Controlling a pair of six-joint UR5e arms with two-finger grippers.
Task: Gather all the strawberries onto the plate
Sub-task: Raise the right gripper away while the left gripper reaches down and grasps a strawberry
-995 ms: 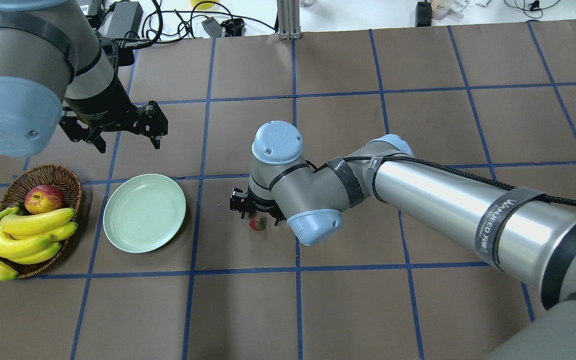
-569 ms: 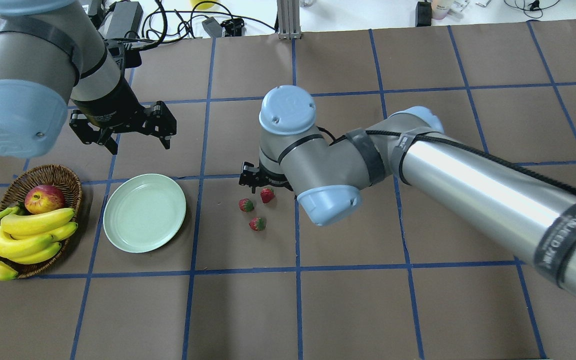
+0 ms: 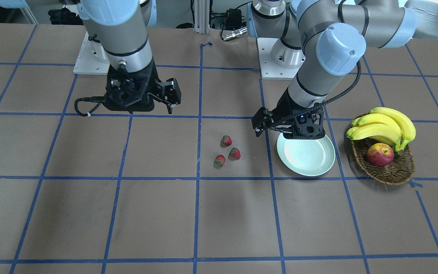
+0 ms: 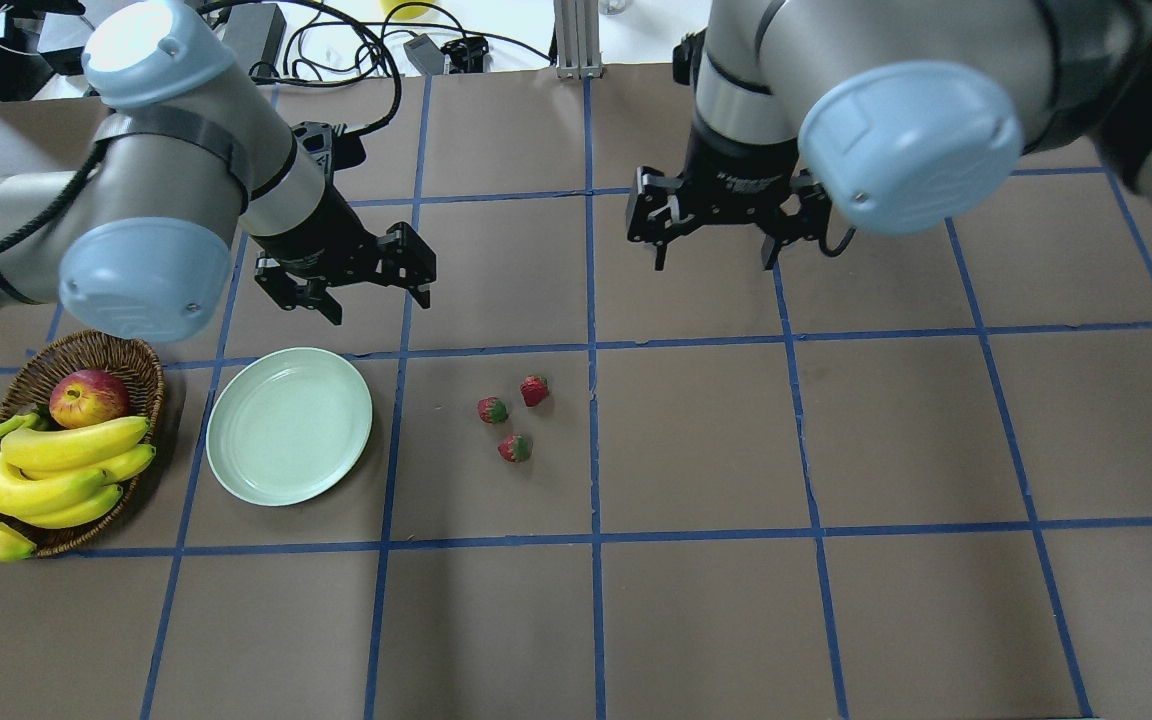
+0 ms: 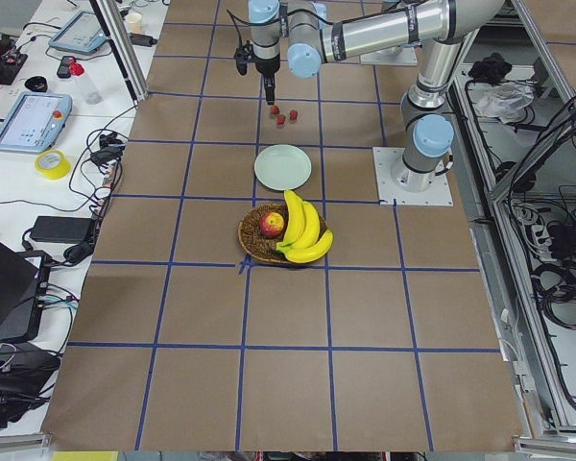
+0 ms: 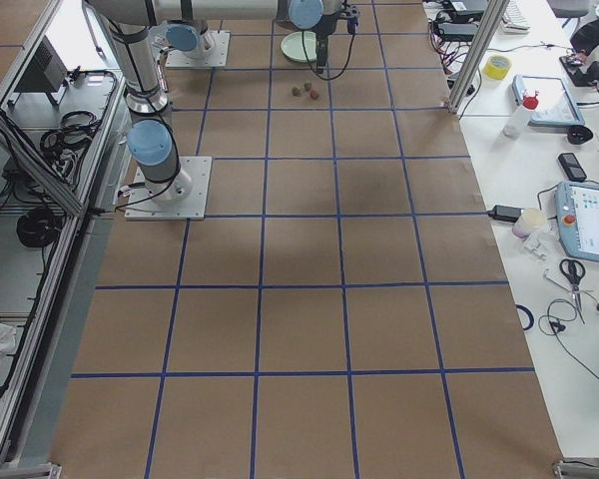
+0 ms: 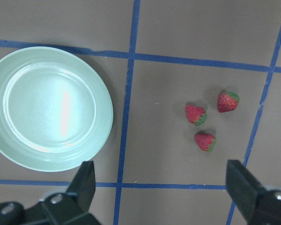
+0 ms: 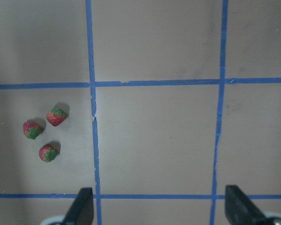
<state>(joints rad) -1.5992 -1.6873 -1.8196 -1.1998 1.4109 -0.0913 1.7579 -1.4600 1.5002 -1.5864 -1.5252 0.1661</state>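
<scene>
On the table (image 4: 736,600), the basket (image 4: 86,345) sits at the far left. The apple (image 4: 88,397) and the bananas (image 4: 66,460) lie in it, the bananas nearer the robot. The plate (image 4: 289,425) lies just right of the basket. The three strawberries (image 4: 492,410) lie close together right of the plate, apart from it. The left claw (image 4: 379,305) hangs near the plate, and the right claw (image 4: 712,262) hangs right of the strawberries.

A brown oval wicker basket (image 4: 86,345) sat near the left end of the table (image 4: 696,620) in the overhead view. A red-yellow apple (image 4: 89,397) lay inside it, just beside a bunch of yellow bananas (image 4: 66,455) that overhung the basket's near rim. Blue tape lines (image 4: 595,541) crossed the brown table covering in a grid. A yellow tape roll (image 5: 53,163) lay on the white side bench (image 5: 10,187).
</scene>
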